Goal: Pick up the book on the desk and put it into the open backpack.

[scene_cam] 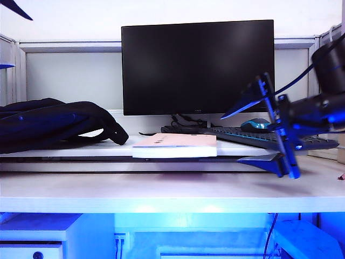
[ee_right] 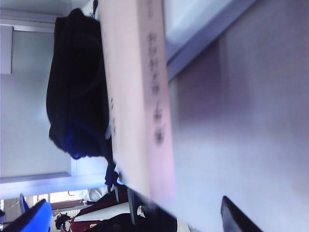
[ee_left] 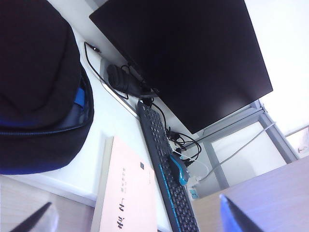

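Your book (scene_cam: pixel 175 145) lies flat at the board's front edge, centre frame, overhanging the counter (scene_cam: pixel 161 191) so a finger can slip under. The right claw (scene_cam: pixel 257 132), low right, gapes sideways towards it. The left claw (ee_left: pixel 135 218) hangs open above. The backpack (scene_cam: pixel 51 125) waits left.

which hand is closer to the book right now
Right. The right hand, open, hangs level with the book, just off its right end. The left hand, also open, hovers high at the far left.

Bare table (scene_cam: pixel 161 191) in front of the book (scene_cam: pixel 175 145), an open approach for the right tool (scene_cam: pixel 259 127); keyboard (scene_cam: pixel 269 137) and monitor (scene_cam: pixel 197 67) crowd behind, backpack (scene_cam: pixel 48 124) blocks the left.
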Tool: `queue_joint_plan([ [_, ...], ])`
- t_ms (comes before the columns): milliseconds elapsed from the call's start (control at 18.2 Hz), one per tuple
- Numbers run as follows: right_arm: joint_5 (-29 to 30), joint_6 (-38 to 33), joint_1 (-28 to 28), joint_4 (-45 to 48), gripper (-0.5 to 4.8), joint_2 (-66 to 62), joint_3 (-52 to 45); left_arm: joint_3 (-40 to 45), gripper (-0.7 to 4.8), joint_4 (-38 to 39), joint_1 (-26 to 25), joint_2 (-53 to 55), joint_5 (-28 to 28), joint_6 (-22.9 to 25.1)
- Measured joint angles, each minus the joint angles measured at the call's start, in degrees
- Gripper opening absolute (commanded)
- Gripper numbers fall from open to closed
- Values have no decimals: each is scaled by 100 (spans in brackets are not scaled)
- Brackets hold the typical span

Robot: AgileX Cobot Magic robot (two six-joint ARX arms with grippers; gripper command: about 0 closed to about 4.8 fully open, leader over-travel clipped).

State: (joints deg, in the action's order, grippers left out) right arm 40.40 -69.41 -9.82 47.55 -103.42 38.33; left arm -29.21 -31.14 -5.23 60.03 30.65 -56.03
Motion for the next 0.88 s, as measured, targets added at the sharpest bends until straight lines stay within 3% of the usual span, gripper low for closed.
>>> queue_joint_plan([
  [660,166,-170,-358,-308,451,-1141,1550,-33,479,-129,-22,210,-7,111],
  [715,168,-219,-483,-365,399,-1250,1558,-55,479,-131,-28,354,-4,111],
  [880,179,-310,-562,-505,86,-1384,1563,-85,479,-151,-24,468,0,111],
])
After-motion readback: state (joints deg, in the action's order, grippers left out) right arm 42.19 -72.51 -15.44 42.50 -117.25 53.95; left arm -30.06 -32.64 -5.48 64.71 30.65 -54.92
